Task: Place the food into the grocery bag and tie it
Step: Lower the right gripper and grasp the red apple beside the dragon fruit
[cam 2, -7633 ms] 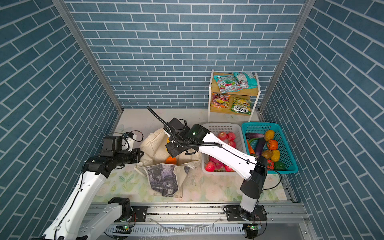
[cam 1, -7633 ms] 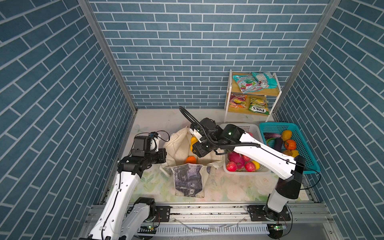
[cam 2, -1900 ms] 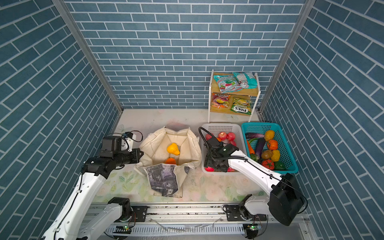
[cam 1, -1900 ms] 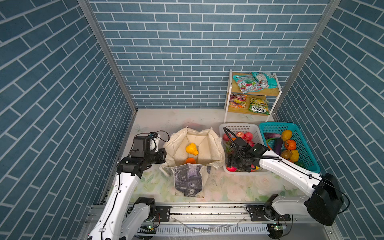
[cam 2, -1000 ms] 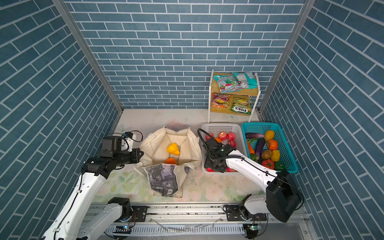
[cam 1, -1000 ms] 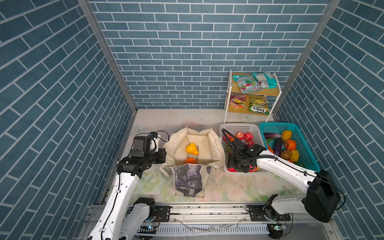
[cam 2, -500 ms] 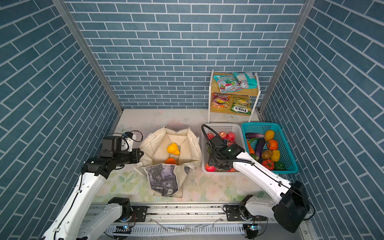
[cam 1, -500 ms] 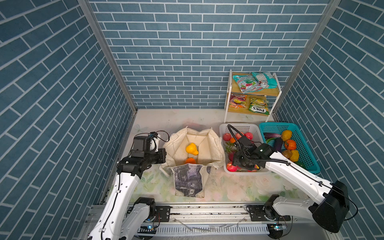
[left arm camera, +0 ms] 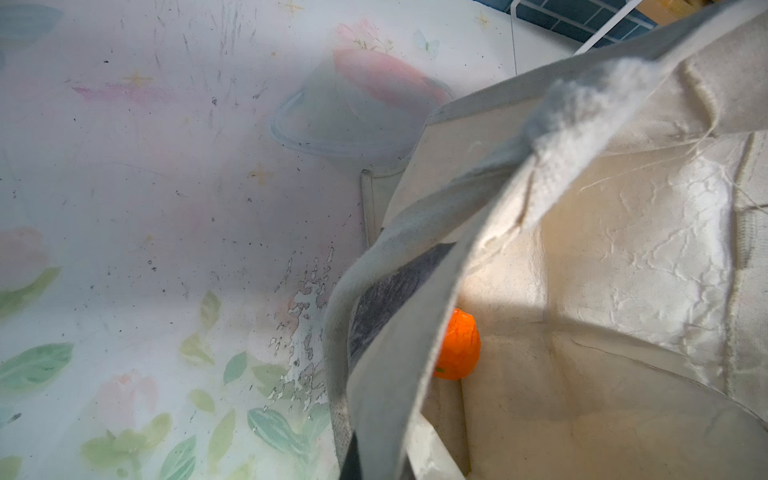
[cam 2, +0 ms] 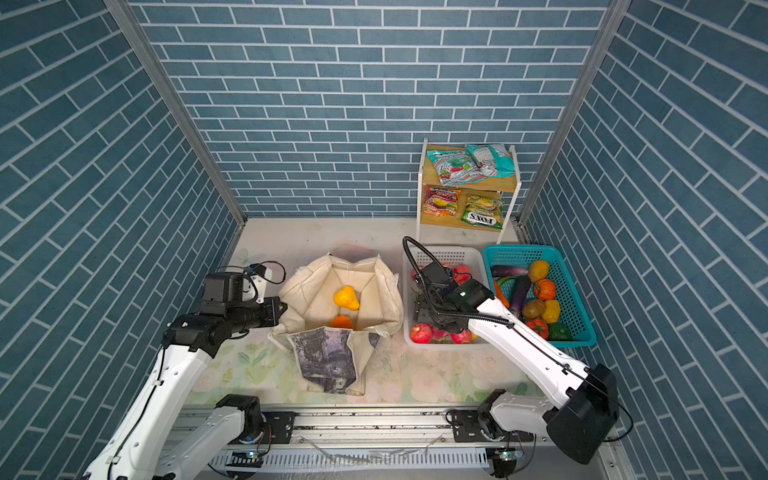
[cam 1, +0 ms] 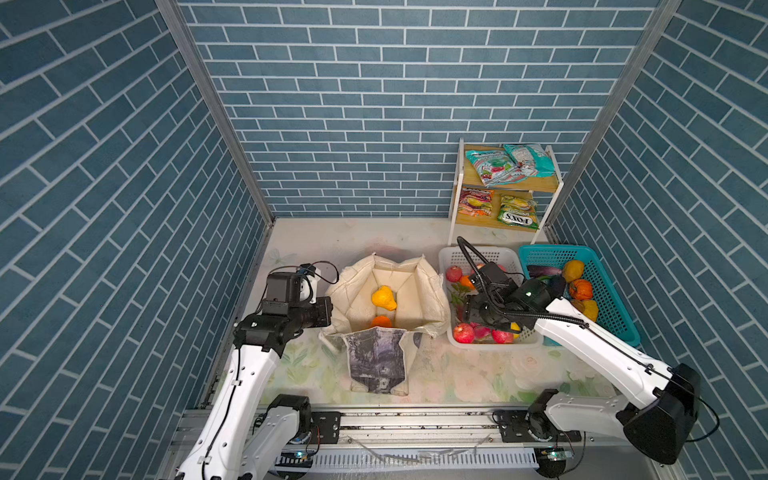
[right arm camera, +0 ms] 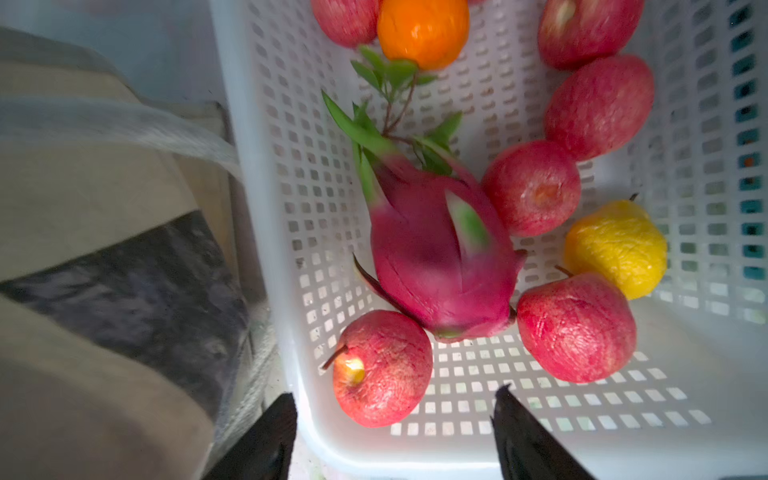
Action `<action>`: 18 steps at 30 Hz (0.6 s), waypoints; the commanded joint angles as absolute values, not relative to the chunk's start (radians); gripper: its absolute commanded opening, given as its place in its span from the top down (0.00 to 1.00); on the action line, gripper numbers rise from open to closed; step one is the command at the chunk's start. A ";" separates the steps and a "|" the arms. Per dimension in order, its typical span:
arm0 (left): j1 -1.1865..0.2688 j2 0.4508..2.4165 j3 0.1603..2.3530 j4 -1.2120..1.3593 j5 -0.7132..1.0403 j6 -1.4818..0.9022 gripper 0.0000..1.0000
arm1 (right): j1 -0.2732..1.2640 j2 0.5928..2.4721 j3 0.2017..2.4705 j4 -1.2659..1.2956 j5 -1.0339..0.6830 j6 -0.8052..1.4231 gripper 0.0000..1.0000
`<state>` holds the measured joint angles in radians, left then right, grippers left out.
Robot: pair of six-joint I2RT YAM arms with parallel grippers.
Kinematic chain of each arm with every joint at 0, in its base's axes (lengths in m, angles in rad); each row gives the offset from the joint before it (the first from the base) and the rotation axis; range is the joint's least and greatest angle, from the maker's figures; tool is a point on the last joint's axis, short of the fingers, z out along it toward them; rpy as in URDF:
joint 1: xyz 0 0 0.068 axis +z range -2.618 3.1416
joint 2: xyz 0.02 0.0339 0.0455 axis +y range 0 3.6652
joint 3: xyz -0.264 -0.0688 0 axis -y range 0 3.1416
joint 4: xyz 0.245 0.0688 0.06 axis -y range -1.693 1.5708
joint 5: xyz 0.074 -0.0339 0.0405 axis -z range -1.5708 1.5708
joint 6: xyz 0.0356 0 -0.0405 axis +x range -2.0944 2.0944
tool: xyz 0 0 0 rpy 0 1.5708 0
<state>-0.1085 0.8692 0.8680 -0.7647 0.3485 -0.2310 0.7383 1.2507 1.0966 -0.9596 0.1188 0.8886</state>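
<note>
The right gripper [right arm camera: 397, 395] hung over the white basket [right arm camera: 257, 208], its fingers [right arm camera: 523, 432] spread and empty. They straddled the red apple [right arm camera: 382, 370] lying in the basket's front corner, the one nearest the grocery bag [cam 1: 428, 299]. The bag stood open mid-tabletop [cam 1: 457, 374], just beside the basket, with a yellow fruit [cam 1: 383, 298] and an orange [cam 1: 381, 321] already inside. The left gripper [cam 1: 328, 311] was clenched at the bag's left rim — cloth filled its wrist view — and appeared to be holding the mouth open.

The step in hand looked like picking that apple. One finger sat in line with the basket's wall, so a small shift inward seemed wise before descending. The other finger needed to stay clear of the dragon fruit [right arm camera: 440, 257] just beside the apple. Closing across the apple's widest part would help — then lifting above the rim before crossing to the bag.
</note>
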 commanded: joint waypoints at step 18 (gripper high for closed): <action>-0.101 0.858 0.855 -0.752 0.343 -0.225 1.00 | 0.746 1.395 1.034 -0.869 0.044 0.920 0.14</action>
